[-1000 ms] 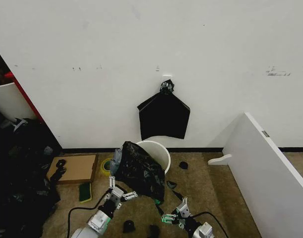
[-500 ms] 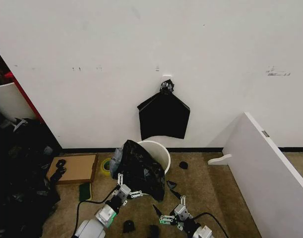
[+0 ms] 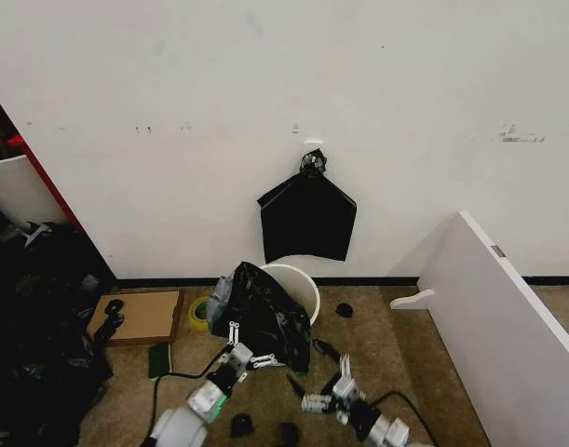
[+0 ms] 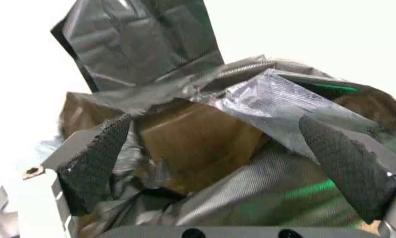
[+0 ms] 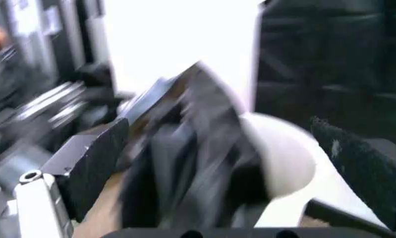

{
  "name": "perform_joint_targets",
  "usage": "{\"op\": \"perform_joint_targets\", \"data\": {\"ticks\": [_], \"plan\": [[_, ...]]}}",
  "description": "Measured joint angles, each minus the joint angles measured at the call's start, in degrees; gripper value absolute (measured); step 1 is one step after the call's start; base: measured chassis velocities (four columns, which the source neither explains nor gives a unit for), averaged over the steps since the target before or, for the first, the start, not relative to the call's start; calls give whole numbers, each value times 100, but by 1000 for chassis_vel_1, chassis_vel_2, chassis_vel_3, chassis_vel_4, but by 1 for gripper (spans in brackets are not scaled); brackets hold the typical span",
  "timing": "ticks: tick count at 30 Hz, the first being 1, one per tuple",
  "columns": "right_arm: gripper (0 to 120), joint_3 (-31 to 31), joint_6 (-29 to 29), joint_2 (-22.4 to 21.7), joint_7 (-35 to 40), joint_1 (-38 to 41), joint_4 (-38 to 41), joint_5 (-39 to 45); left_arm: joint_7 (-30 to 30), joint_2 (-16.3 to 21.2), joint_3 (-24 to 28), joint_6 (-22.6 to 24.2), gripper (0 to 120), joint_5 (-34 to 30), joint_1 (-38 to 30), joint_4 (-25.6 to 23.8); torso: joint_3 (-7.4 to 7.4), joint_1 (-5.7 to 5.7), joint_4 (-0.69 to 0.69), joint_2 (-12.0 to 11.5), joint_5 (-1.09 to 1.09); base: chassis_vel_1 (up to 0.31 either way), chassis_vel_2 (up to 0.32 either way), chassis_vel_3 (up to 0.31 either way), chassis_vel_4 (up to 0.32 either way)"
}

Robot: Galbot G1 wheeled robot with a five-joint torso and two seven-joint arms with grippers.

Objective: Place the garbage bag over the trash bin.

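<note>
Low at the bottom of the head view, the left gripper (image 3: 248, 352) is seen with fingers spread, right at the lower edge of the garbage bag (image 3: 258, 317); in the left wrist view crinkled plastic (image 4: 251, 129) lies between the parted pads (image 4: 95, 166). Further right, the right gripper (image 3: 323, 393) is held open well above the floor, clear of the bag. The bag is draped over the near left side of the trash bin (image 3: 301, 287), whose far rim is left uncovered, against the wall.
</note>
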Motion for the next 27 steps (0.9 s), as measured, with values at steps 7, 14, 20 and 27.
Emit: {"op": "perform_joint_targets", "data": {"ticks": [7,14,20,27], "plan": [[100,-229,-1861,-89,1285,1181,367,1934,-283,181,-189,-658,100,-147,284,-303,0,0,-4,0,-1,0,0,0,0],[100,-553,-4912,218,1908,3294,-892,3052,-592,-173,-593,-684,100,-625,584,-918,1,1,0,0,1,0,0,0,0],[100,-604,-6262,601,1367,4318,-1759,2939,-750,-272,-898,-522,100,-722,749,-1201,1,1,0,0,1,0,0,0,0],[100,-894,-6576,913,893,4897,-2681,2170,-920,-332,-1233,-515,100,-742,954,-1201,1,1,-1,0,-1,0,0,0,0]]}}
